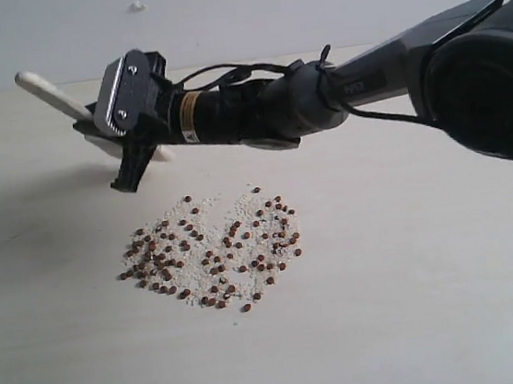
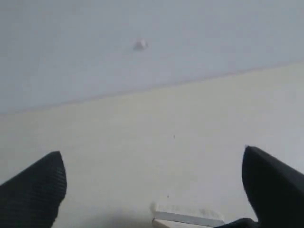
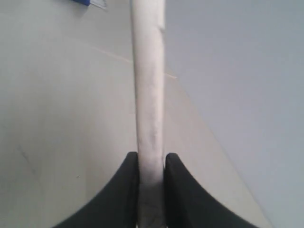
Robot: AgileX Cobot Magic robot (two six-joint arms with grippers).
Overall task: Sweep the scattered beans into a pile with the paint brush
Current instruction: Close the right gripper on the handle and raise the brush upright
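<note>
The beans (image 1: 212, 253) lie in a loose patch on the pale table, small reddish-brown rounds mixed with white crumbs. My right gripper (image 1: 91, 118) reaches across from the right and hangs above and left of the patch. It is shut on the paint brush (image 1: 44, 89), whose pale handle sticks out up and left. The right wrist view shows the handle (image 3: 148, 85) clamped between the two black fingers of that gripper (image 3: 151, 159). The brush's bristles are mostly hidden behind the gripper. My left gripper (image 2: 154, 175) is open over bare table, holding nothing, and does not appear in the exterior view.
The table ends at a grey wall (image 1: 309, 1) behind, which carries a small white speck (image 1: 136, 5). A flat pale edge (image 2: 187, 218) lies just below the left fingers. A blue item (image 3: 83, 2) sits far off on the table.
</note>
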